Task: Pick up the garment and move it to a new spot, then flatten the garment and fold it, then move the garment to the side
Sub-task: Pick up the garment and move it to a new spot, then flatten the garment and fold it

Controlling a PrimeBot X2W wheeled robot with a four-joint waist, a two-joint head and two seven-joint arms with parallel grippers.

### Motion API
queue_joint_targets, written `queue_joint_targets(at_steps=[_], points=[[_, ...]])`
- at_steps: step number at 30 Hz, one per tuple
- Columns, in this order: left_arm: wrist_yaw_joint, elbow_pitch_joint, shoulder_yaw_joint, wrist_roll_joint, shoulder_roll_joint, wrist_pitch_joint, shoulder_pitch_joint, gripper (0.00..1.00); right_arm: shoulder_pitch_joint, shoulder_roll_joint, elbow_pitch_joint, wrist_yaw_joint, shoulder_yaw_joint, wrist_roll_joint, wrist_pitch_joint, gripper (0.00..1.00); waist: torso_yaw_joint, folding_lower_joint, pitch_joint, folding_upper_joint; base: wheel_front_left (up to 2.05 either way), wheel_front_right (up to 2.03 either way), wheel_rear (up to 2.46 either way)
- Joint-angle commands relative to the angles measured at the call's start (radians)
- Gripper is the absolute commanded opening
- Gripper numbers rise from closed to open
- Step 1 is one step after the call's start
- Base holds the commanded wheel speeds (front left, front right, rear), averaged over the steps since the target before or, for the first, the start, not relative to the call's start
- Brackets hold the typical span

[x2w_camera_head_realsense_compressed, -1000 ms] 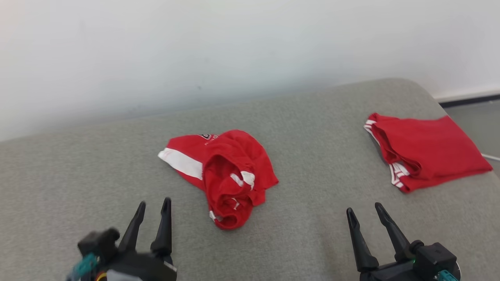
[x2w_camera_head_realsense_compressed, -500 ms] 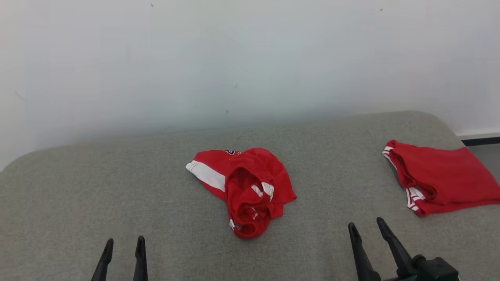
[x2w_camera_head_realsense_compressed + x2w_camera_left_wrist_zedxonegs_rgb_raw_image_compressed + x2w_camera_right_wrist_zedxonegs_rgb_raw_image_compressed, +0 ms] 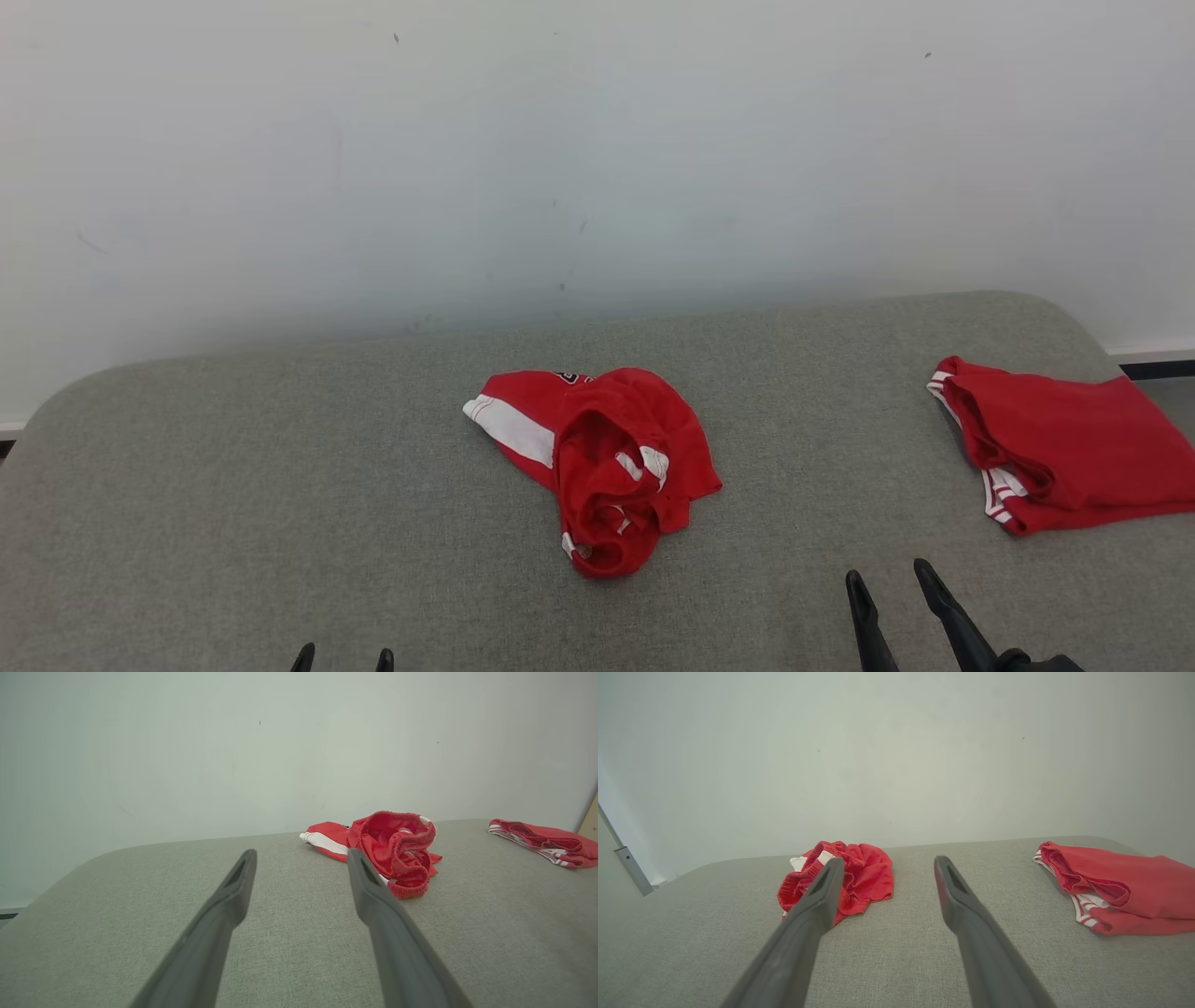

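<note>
While crumpled garment (image 3: 607, 457) lies centre, I see left gripper (image 3: 344, 654) and right gripper (image 3: 889, 574) near, jaws apart, empty; folded garment (image 3: 1074, 448) right.

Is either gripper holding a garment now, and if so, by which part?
Nothing is held. The left gripper and the right gripper are both open and empty. The crumpled garment lies on the grey surface, apart from both.

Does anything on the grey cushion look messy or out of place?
The crumpled garment at the centre lies in a red heap, waistband bunched open, unlike the flatter folded garment near the right edge. Nothing looks spilled or damaged.
</note>
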Motion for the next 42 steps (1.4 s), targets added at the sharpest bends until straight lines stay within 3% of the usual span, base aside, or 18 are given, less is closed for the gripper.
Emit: queue_joint_targets(at_steps=[1, 27, 42], points=[[0.004, 0.002, -0.005, 0.015, -0.005, -0.003, 0.015, 1.00, 0.016, 0.001, 0.000, -0.001, -0.004, -0.006, 0.000, 1.00, 0.000, 0.0001, 0.000, 0.0000, 0.00, 0.00, 0.00], [0.006, 0.040, -0.019, 0.020, -0.027, -0.003, 0.010, 1.00, 0.027, 0.002, 0.009, -0.001, -0.004, 0.004, 0.000, 1.00, 0.028, 0.0001, -0.010, 0.0000, 0.00, 0.00, 0.00], [-0.012, 0.098, -0.027, -0.027, -0.035, -0.003, -0.059, 1.00, 0.005, -0.005, 0.013, -0.001, 0.003, 0.008, 0.000, 1.00, -0.018, 0.0001, 0.015, 0.0000, 0.00, 0.00, 0.00]])
